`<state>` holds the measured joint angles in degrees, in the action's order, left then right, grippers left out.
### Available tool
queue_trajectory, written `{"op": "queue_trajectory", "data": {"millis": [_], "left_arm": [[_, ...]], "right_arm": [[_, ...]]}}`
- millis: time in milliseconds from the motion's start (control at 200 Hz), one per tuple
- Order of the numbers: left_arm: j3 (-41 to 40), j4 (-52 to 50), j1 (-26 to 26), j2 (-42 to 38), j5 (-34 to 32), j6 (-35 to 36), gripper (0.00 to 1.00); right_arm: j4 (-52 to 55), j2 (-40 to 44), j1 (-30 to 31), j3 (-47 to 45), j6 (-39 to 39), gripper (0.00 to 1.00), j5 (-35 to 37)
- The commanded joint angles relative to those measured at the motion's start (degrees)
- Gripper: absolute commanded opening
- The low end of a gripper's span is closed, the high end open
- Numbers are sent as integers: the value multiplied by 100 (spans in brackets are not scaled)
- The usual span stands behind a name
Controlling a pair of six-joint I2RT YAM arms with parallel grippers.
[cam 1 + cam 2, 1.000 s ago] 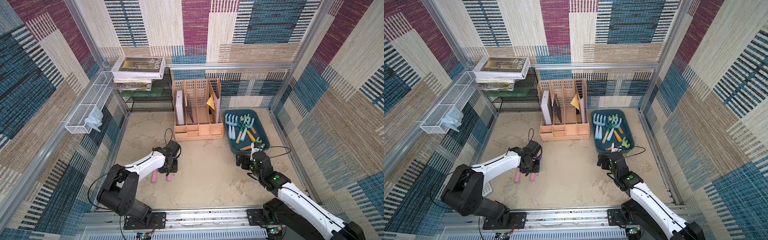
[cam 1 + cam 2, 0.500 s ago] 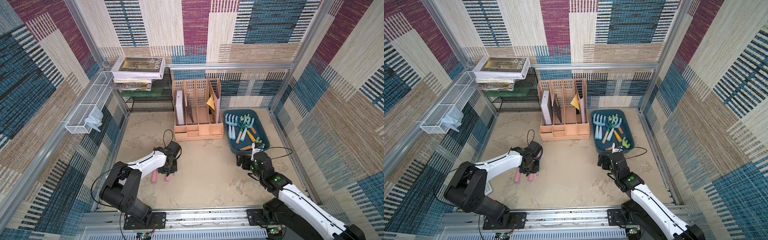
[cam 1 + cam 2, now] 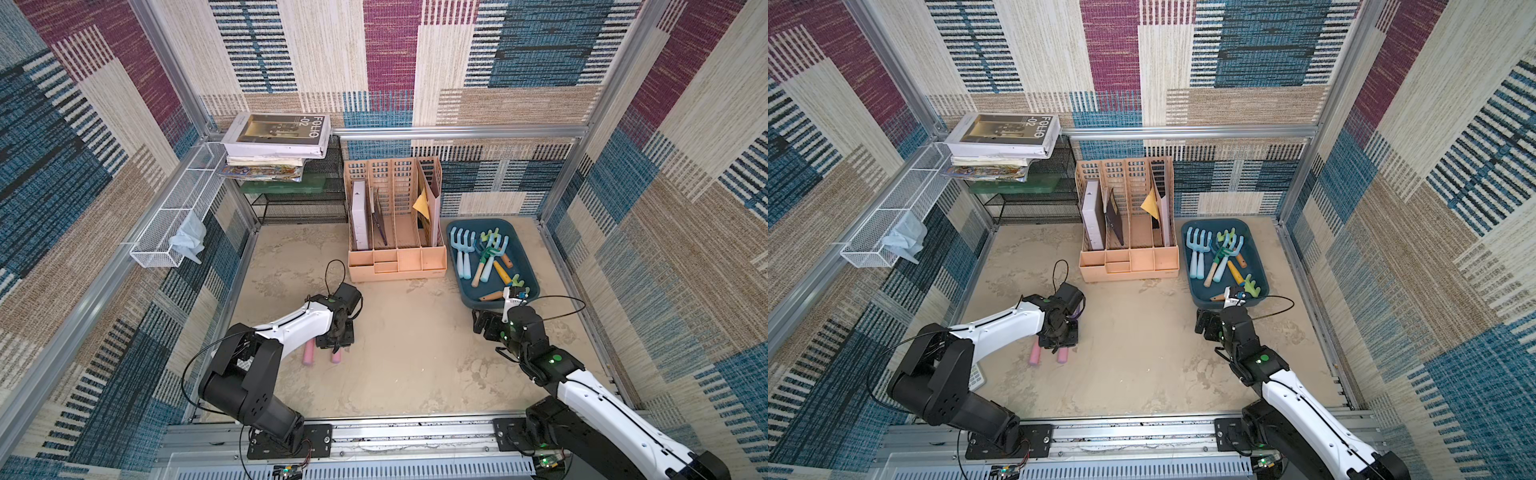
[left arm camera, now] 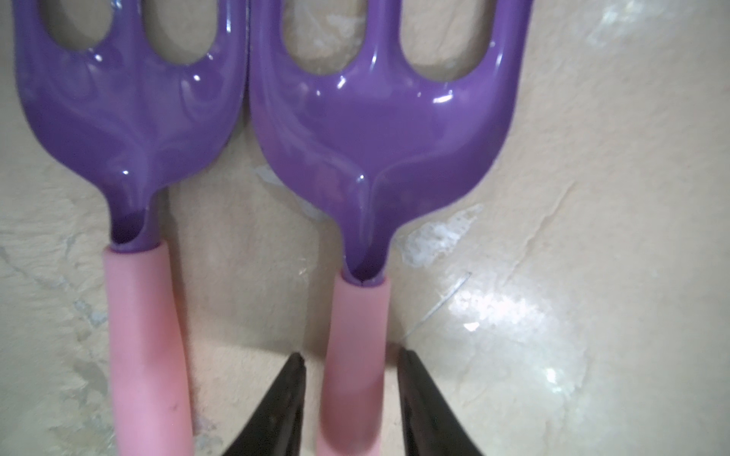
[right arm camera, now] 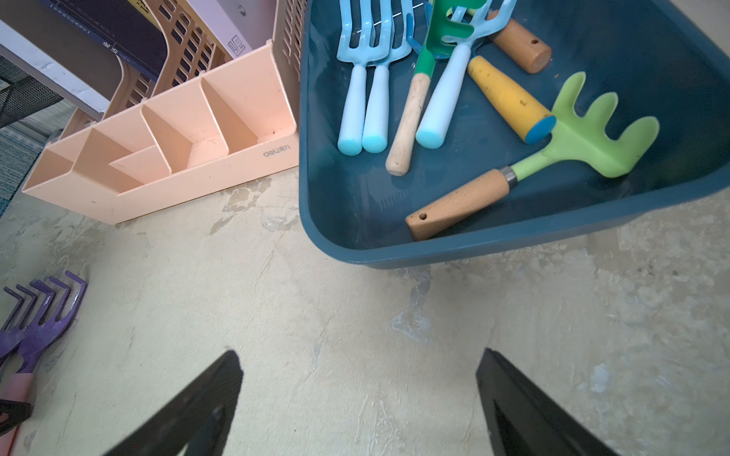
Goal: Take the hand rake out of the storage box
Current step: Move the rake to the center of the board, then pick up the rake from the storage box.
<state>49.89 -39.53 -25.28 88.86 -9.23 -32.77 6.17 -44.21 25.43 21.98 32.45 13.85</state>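
Note:
The storage box (image 3: 523, 254) (image 3: 1255, 258) (image 5: 434, 256) is a dark teal tray at the back right. It holds several hand tools, among them light-blue forks (image 5: 367, 91) and a lime-green rake with a wooden handle (image 5: 584, 134). Two purple hand rakes with pink handles (image 4: 379, 130) (image 4: 126, 98) lie side by side on the floor at the left (image 3: 309, 357). My left gripper (image 4: 349, 359) (image 3: 334, 337) straddles one pink handle, open, with a gap on each side. My right gripper (image 5: 359, 363) (image 3: 484, 325) hovers wide open and empty over the floor, just short of the box's near rim.
A peach slotted file organiser (image 3: 397, 262) stands left of the box. A black mesh shelf with stacked books (image 3: 276, 137) fills the back left corner. On the left wall hangs a white wire basket (image 3: 166, 237) holding a cloth. Patterned walls enclose the floor.
The left arm's elbow has shifted slightly while its gripper stays over the pink handles. The right arm has hardly moved.

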Motion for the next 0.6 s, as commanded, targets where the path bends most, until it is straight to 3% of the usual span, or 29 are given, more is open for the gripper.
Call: {"op": "queue_trajectory", "data": {"millis": [0, 220, 320, 366, 466, 596], "left_arm": [[204, -263, 0, -180, -73, 88, 50], [706, -624, -11, -1030, -140, 559, 63], [481, -225, -21, -1686, 97, 901, 89], [224, 144, -19, -2048, 299, 1005, 100], [-433, 880, -12, -2762, 585, 1154, 99], [-918, 1209, -9, -3460, 543, 1187, 99]], "right_arm": [[-130, -33, -3, 2, -50, 96, -9], [-266, -504, -158, 271, -308, 96, -229], [22, -1013, -403, 796, -474, 100, -12], [-27, -1300, -608, 988, -551, 95, -181], [-154, -2128, -1007, 1493, -738, 81, -732], [206, -3621, -1406, 2544, -911, 57, -665]]}}
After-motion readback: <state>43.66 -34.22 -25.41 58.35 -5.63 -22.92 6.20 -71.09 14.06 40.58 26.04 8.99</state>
